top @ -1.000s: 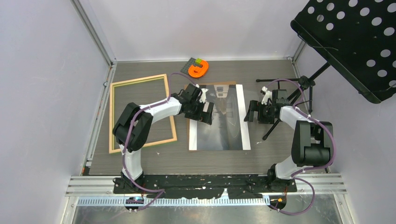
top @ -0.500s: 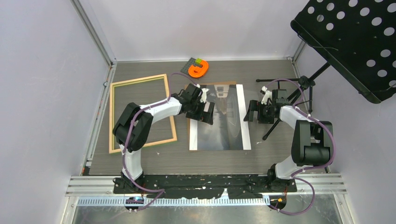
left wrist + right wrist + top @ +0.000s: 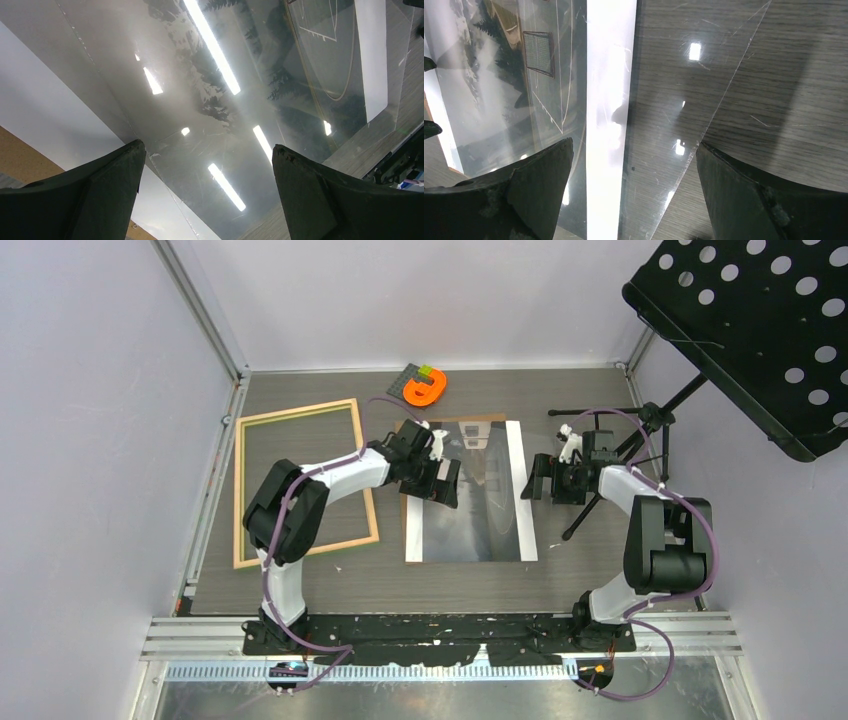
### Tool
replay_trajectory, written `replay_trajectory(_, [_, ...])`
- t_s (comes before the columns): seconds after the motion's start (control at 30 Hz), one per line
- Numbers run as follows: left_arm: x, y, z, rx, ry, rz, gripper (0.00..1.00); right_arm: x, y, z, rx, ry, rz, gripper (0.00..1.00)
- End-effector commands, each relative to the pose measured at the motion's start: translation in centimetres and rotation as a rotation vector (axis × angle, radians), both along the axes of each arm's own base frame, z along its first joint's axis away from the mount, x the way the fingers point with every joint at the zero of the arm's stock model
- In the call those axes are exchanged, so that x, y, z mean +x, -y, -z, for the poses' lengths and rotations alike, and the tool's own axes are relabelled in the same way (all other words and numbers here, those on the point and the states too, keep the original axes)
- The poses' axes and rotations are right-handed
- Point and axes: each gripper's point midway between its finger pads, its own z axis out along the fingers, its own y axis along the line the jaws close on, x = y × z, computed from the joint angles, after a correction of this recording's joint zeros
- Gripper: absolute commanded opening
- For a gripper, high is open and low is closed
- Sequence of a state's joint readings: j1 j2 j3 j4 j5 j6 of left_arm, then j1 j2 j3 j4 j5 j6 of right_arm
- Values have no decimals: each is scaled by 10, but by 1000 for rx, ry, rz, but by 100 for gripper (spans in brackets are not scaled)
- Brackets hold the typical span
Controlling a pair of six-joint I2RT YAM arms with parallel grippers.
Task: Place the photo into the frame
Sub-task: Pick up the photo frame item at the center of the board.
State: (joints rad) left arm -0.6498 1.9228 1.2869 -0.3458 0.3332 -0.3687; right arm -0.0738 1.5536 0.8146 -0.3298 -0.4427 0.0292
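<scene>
The rectangular photo (image 3: 470, 502), misty grey with white side bands, lies flat on the dark wood-grain bench (image 3: 300, 585), right of the thin pale-wood frame (image 3: 241, 490). Left jaws gape wide over its left part, and right jaws are wide above its right band. Nothing has visibly shifted since half a second ago.

Under the left gripper (image 3: 207, 155) the photo (image 3: 215, 100) lies beneath a clear plastic sheet, mirroring ceiling lights and marked with fine scratches. Beside that gripper a brown backing board (image 3: 20, 150) looks matt and speckled. Beneath the right gripper (image 3: 634, 150) the counter (image 3: 774, 75) is grey wood-grain, smooth with a soft sheen. Both grippers are matt black plastic, rough-edged. Left of the left gripper the frame (image 3: 300, 410) shows pale bare wood
</scene>
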Motion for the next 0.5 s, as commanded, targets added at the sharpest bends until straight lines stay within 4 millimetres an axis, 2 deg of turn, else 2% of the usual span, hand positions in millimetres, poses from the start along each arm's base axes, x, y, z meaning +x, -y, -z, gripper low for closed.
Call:
replay_trajectory(0.0, [-6,15,0,-63,-27,24,99,-6,-7,8,30,-53,-14,100])
replay_trajectory(0.17, [-12,19,5,-91,-61,34,99,-7,-13,6,64,-51,-33,97])
replay_trajectory(0.23, [-14,20,6,-91,-66,37,99,-6,-18,-1,94,-32,-48,95])
replay_trajectory(0.37, [-15,20,9,-91,-71,37,99,-3,-29,-22,160,34,-82,92])
replay_trajectory(0.47, [-15,19,9,-92,-69,38,99,-3,-40,-48,229,105,-118,90])
